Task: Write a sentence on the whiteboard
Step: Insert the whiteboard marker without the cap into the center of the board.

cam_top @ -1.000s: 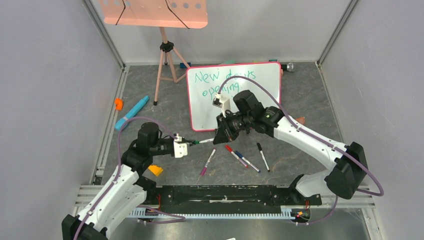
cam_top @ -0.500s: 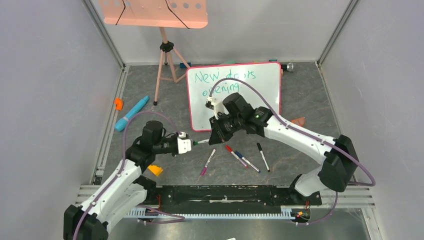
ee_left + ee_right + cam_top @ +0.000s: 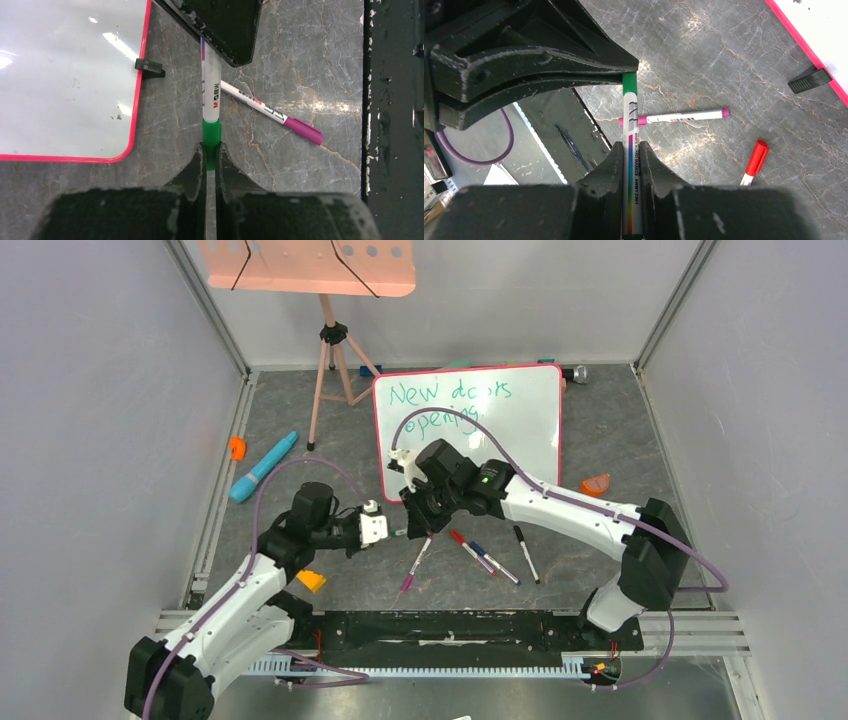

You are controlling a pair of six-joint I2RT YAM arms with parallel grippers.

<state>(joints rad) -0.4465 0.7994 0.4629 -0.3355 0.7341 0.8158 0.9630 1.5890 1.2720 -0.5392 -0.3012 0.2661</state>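
- Near the table's left edge lie a blue tube-shaped item (image 3: 263, 467) and a small orange piece (image 3: 237, 447), both well clear of the work.
- The left gripper (image 3: 210, 150) reaches in from the near left corner. Its fingers are clenched on the green cap (image 3: 211, 132) of a whiteboard marker.
- The marker barrel (image 3: 211, 95), white with printed lettering, spans the gap between the two arms above the stone-patterned tabletop. It meets the cap end to end. I cannot tell whether the cap is fully seated.
- The right gripper (image 3: 630, 150) reaches in from the near right corner and grips the barrel's other end tightly.
- Beneath the grippers a pink-capped marker (image 3: 270, 112) lies flat on the table. Just to its right, toward the near edge, lie a red marker (image 3: 754, 160) and two darker ones.
- The whiteboard (image 3: 520, 430) lies toward the far edge, centre-right, with its pink-red frame visible.
- The sentence (image 3: 450, 405) runs in green handwriting along the board's far-left part. It makes two lines reading roughly "New doors opening".
- Judged step: the writing looks finished, and the arms appear to be putting the cap back on the pen.
- The next move probably calls for both grippers to let go of the pen. The pen would then be left clear of the board.
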